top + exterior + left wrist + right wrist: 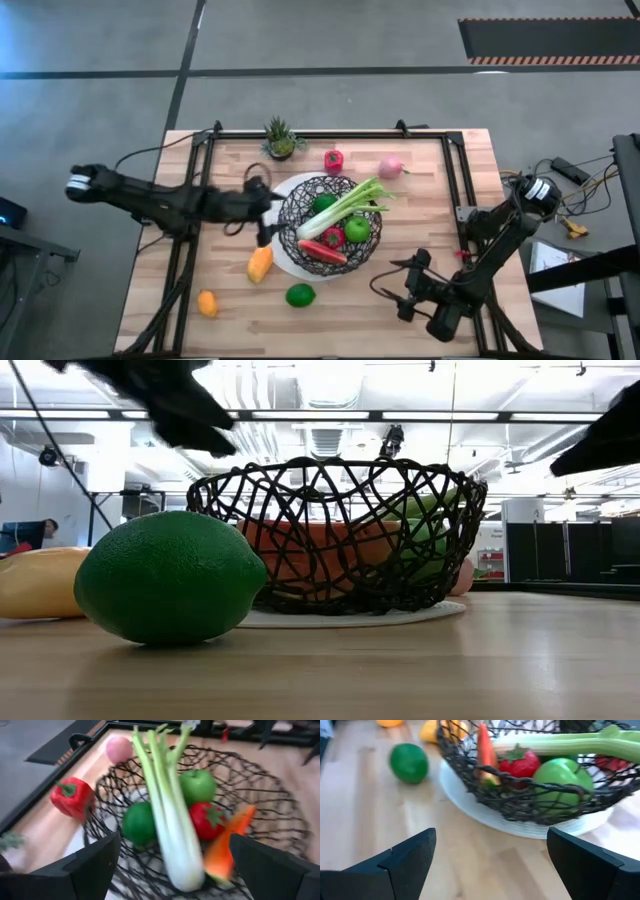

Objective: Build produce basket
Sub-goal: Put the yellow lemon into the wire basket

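Note:
The black wire basket stands on its white plate base mid-table. In it lie a celery stalk, a green apple, a green lime, a red strawberry and a red-orange fruit wedge. On the table lie a green lime, a yellow-orange piece, an orange piece, a red pepper and a pink piece. My left gripper is open and empty at the basket's left rim. My right gripper is open and empty near the front right.
A small spiky green potted plant stands at the far edge. A black frame runs around the tabletop. Bare wood lies between the front lime and my right gripper.

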`<state>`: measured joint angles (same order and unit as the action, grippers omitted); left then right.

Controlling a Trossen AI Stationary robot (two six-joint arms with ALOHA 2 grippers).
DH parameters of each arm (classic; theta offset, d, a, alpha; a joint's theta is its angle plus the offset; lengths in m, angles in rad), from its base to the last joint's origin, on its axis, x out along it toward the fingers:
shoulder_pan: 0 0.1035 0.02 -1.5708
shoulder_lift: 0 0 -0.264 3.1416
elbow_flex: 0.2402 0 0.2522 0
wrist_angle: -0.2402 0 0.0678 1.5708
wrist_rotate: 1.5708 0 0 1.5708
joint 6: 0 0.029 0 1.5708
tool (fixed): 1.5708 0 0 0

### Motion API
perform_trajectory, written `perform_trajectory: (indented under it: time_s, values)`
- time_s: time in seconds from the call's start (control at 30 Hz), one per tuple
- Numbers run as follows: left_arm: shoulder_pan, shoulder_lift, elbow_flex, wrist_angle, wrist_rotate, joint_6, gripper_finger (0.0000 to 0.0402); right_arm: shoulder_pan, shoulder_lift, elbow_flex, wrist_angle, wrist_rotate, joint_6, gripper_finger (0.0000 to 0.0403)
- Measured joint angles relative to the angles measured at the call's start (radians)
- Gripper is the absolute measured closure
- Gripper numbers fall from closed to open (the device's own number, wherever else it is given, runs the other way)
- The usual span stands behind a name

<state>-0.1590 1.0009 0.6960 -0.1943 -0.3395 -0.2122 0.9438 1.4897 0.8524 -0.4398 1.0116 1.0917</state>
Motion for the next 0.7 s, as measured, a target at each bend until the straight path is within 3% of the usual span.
perform_trajectory:
  time_s: [0.17, 0.3, 0.5, 0.7]
  values:
    - [-0.204, -0.129, -0.108, 0.006, -0.136, -0.118, 0.0046, 0.037, 0.031, -0.003, 0.170, 0.009, -0.069, 0.0039]
    - [-0.407, -0.131, -0.145, 0.019, -0.291, -0.218, 0.0046, 0.030, 0.083, -0.003, 0.374, 0.011, -0.198, 0.0039]
    - [-0.682, 0.021, -0.100, 0.023, -0.477, -0.398, 0.0046, 0.006, 0.164, -0.003, 0.648, 0.009, -0.399, 0.0039]
    - [-0.822, 0.251, 0.011, -0.020, -0.475, -0.679, 0.0046, -0.006, 0.197, -0.003, 0.772, 0.010, -0.494, 0.0039]
